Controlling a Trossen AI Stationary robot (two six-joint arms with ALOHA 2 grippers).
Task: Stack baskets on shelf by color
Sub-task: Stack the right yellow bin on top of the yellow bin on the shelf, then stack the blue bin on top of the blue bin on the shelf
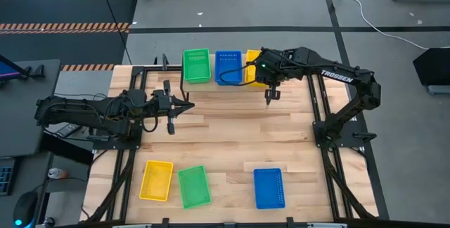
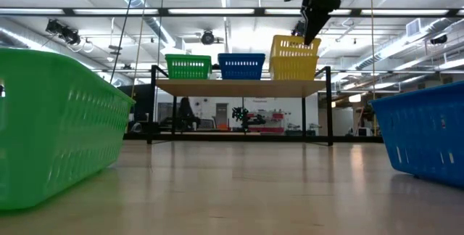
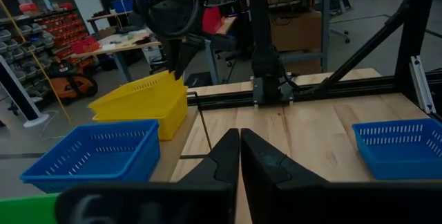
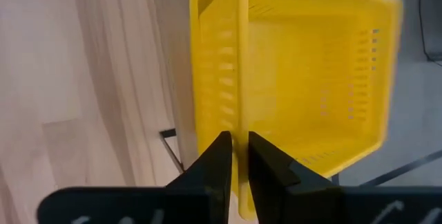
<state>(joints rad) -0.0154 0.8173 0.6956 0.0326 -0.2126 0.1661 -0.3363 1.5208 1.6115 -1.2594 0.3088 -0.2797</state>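
While the right tool (image 4: 235, 156) was clamped on the near rim of the tilted yellow basket (image 4: 304, 79) at the shelf's (image 2: 239, 88) right end, beside the blue basket (image 2: 241, 66), a crooked release onto the stack was risked; the left tool (image 3: 239, 156), closed, was held over the table (image 1: 232, 126).

Center of frame: bare tabletop (image 1: 232, 133) lay open.
Top edge: shelf (image 1: 211, 81) was filled by baskets.
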